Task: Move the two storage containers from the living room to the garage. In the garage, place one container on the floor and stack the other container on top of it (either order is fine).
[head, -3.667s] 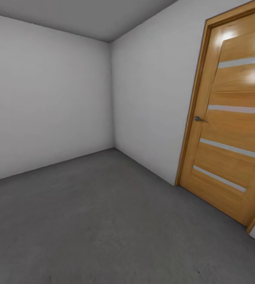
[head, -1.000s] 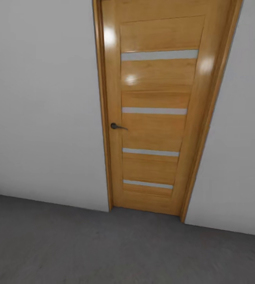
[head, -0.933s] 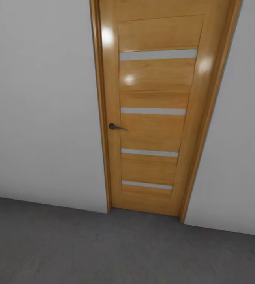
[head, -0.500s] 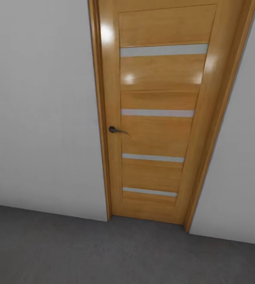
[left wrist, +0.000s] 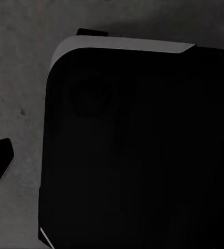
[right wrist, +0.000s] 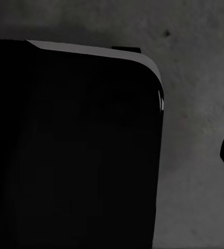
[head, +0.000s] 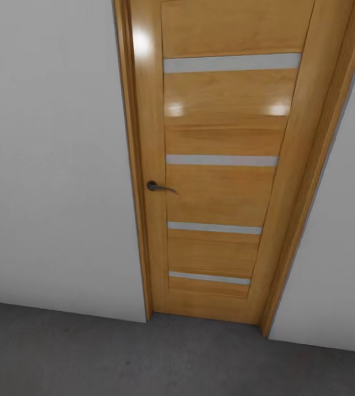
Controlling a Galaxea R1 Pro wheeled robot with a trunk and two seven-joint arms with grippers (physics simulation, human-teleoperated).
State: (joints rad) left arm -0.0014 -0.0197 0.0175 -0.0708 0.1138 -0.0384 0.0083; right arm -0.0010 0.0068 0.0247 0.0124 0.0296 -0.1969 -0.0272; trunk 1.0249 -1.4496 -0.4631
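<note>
Head view: a closed wooden door (head: 221, 165) is seen straight ahead, set in a pale wall (head: 51, 165). A small dark handle (head: 156, 187) sits on the door's left side. Dark grey floor (head: 89, 357) runs along the bottom, so this is probably the garage.

Left wrist view: a big black rounded shape (left wrist: 137, 150) is seen over the grey floor (left wrist: 18, 78). It is likely part of the robot. The jaws cannot be made out, so their state cannot be told.

Right wrist view: much the same is seen, a black shape (right wrist: 70, 150) over grey floor (right wrist: 195, 78). These jaws cannot be judged either.

Which way the containers lie from either arm cannot be told. The door probably has to be passed first.
</note>
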